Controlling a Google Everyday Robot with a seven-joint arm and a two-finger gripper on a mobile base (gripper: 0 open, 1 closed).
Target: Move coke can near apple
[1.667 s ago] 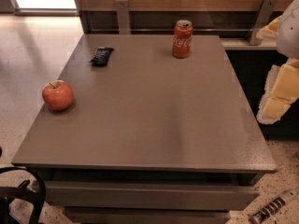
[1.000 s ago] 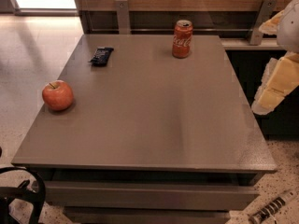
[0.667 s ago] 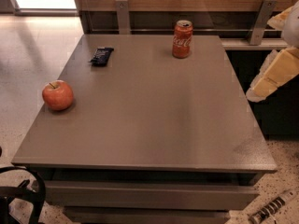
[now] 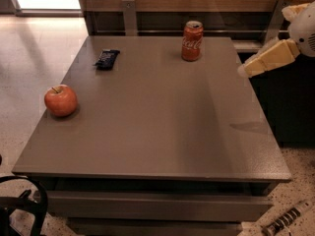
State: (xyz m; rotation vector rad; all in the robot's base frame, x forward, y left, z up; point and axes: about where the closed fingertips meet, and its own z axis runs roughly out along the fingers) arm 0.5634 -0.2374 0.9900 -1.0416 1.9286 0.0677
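While the gripper (image 4: 248,68) hung beyond the worktop's (image 4: 162,132) right edge, open or closed I cannot tell, the coke can (image 4: 192,42) stood well apart from the apple (image 4: 60,100), a dark wrapper (image 4: 107,58) roughly between them.

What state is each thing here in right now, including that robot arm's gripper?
coke can: upright at the far side of the table, untouched.
apple: sitting stem up near the left edge, far from the can.
snack wrapper: lying flat at far left.
gripper: in the air beyond the right edge, touching nothing.
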